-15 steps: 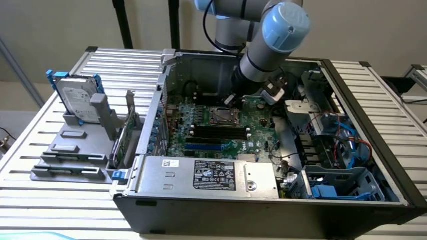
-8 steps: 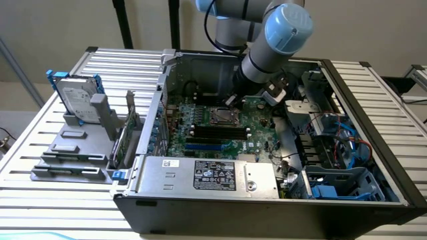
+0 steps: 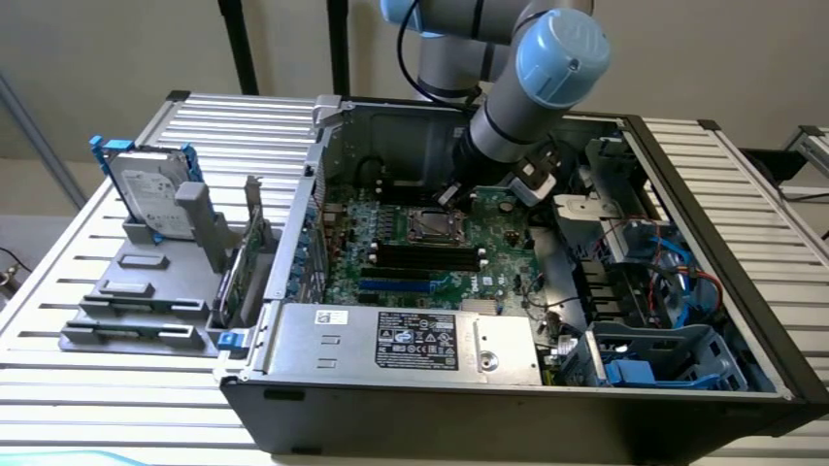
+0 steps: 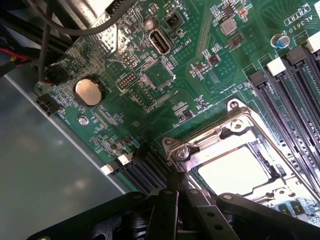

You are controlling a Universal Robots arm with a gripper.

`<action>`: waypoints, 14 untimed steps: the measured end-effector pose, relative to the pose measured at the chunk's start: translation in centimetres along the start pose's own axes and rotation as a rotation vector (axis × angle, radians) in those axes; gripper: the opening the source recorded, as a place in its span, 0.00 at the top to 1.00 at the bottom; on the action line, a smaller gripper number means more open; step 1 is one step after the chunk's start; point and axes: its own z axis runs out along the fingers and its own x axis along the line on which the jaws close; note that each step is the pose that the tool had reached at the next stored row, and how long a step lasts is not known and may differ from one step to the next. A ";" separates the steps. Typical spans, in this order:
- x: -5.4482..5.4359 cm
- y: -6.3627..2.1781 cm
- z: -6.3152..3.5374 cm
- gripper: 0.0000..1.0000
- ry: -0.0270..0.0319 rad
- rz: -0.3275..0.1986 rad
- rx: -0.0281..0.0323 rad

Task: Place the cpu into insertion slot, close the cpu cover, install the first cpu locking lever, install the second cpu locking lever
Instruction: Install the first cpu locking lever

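One cpu (image 4: 234, 171) seated under one cpu cover (image 4: 220, 137); end effector (image 4: 179, 186) shut.

Shiny metal cpu cover (image 4: 220, 137), matt-silver cpu (image 4: 235, 171)

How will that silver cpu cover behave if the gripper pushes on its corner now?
The cpu cover looks like thin sheet metal, so it is probably stiff but springy rather than floppy. It lies flat over the cpu, so it seems unlikely to tip. Its shiny surface may let the shut gripper at its corner slip.

Robot arm (image 3: 518, 107) above insertion slot (image 3: 433, 226) inside open computer case (image 3: 518, 408)
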 end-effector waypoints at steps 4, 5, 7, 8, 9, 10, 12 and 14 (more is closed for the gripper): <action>-0.1 0.09 -0.01 0.89 0.0069 -0.004 0.0080; -0.2 0.12 0.00 0.89 0.0087 -0.005 0.0098; -0.2 0.16 0.03 0.89 0.0126 -0.007 0.0139; -0.2 0.19 0.05 0.89 0.0149 -0.008 0.0161; -0.2 0.21 0.08 0.89 0.0172 -0.009 0.0184; -0.2 0.23 0.11 0.89 0.0195 -0.010 0.0206; -0.3 0.28 0.18 0.89 0.0232 -0.013 0.0241; -0.3 0.34 0.26 0.89 0.0263 -0.014 0.0273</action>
